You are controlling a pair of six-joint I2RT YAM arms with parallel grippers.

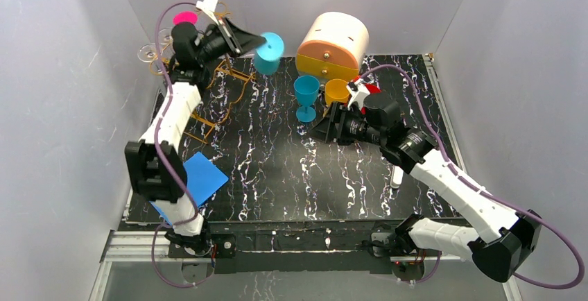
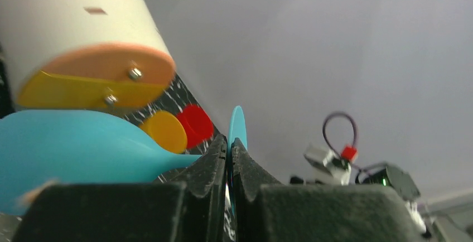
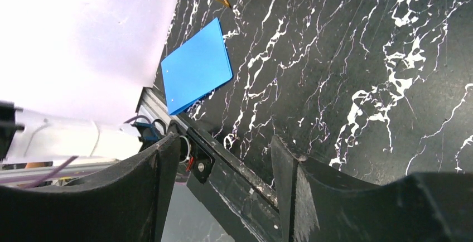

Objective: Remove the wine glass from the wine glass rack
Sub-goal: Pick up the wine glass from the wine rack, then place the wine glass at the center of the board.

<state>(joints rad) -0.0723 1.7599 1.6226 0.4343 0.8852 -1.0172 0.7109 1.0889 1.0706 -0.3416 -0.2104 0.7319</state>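
Observation:
My left gripper (image 1: 244,40) is shut on the round foot of a light blue wine glass (image 1: 269,52), held upside down in the air to the right of the gold wire wine glass rack (image 1: 238,74). In the left wrist view the thin foot disc (image 2: 237,124) is pinched between the black fingers, and the bowl of the wine glass (image 2: 67,153) lies to the left of the left gripper (image 2: 229,144). A pink glass (image 1: 185,17) and clear glasses (image 1: 148,53) stay at the rack's top. My right gripper (image 1: 320,130) (image 3: 223,147) hangs open and empty over the mat.
A second blue wine glass (image 1: 306,97) stands mid-table by an orange cup (image 1: 337,91) and a red piece (image 1: 369,88). The cream-and-orange drawer box (image 1: 333,43) sits behind them. A blue square card (image 1: 198,179) (image 3: 196,66) lies front left. White walls enclose the table.

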